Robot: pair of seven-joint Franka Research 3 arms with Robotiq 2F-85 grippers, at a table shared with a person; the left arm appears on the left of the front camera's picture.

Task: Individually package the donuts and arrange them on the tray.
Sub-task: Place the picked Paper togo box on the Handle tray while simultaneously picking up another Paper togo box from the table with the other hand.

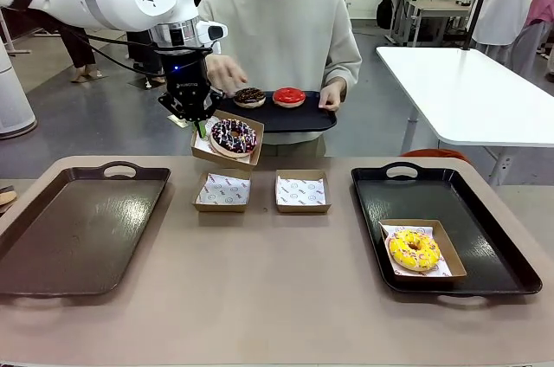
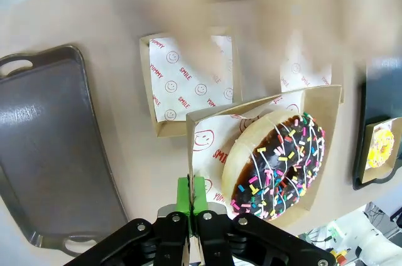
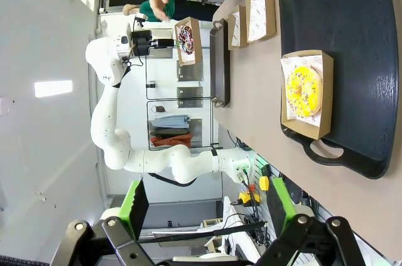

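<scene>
At the tabletop's [image 1: 277,298] left end lies a dark brown rectangular plastic tray [image 1: 82,228] with handles. Just right of it, the left gripper [image 1: 201,128] hangs above the surface, its green pads pressed together on the edge of a brown cardboard box [image 1: 223,160] lined with printed paper. This box is tilted in the air and carries the dark chocolate ring donut with coloured sprinkles [image 1: 233,135]. Below it on the tabletop sit two empty lined cardboard boxes [image 1: 222,190] [image 1: 301,190], side by side. Behind them a person holds a black serving tray [image 1: 294,118], one hand [image 1: 330,94] gripping its rim, with the plain chocolate-brown donut [image 1: 249,96] and the glossy red-glazed donut [image 1: 289,96] on it. Farther right, a black handled tray [image 1: 407,198] holds the yellow-glazed sprinkled donut [image 1: 415,250] in its own box [image 1: 433,230]. The right gripper [image 3: 208,203] hovers with fingers spread wide, empty.
</scene>
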